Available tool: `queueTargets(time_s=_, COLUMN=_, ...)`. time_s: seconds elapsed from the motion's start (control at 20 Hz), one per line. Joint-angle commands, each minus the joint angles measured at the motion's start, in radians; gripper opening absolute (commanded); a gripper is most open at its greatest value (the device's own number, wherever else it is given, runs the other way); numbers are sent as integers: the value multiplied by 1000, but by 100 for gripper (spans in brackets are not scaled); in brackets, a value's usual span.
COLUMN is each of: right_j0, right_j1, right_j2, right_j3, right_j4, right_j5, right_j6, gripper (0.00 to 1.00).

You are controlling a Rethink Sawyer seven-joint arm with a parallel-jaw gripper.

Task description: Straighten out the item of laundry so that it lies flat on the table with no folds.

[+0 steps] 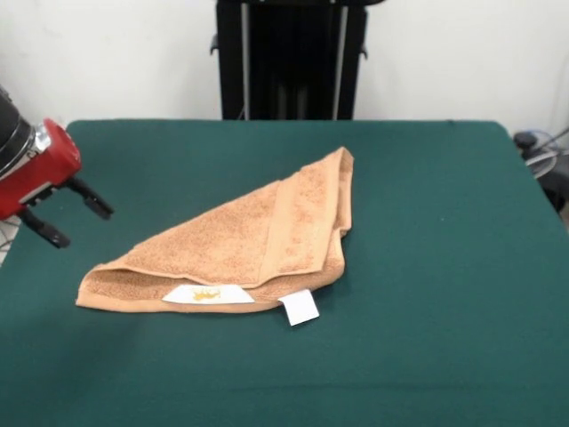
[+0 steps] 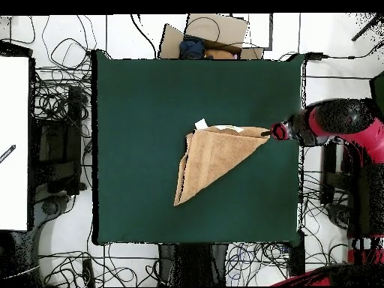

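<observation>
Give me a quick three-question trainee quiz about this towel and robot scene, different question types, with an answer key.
1. True or false: the towel lies fully flat, with no folds.
2. Multiple choice: in the front view, the gripper is A) above the towel's middle, B) off the towel's left corner, C) out of sight.
3. Fill in: a white tag pokes out from the towel's ____ edge in the front view.

Key: 1 false, it is folded into a triangle. 2 B. 3 near.
</observation>
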Motion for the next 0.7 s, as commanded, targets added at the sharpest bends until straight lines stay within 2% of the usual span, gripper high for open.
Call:
queueTargets(time_s=0.05, right_j0=24, right_j1=-34, right_j2=1, right_j3=60, right_j4=-37, right_j5=-37, right_j6=-125, gripper=100)
queueTargets(time_s=0.35, right_j0=0, right_j1=-255, right_j2=-2, right_j3=358, right_j4=-37, right_j5=-235, right_j6=22, gripper=100)
queueTargets(time_s=0.7, right_j0=36, right_j1=-444, right_j2=-38, right_j3=574, right_j4=-13, right_j5=-378, right_j6=189, gripper=100)
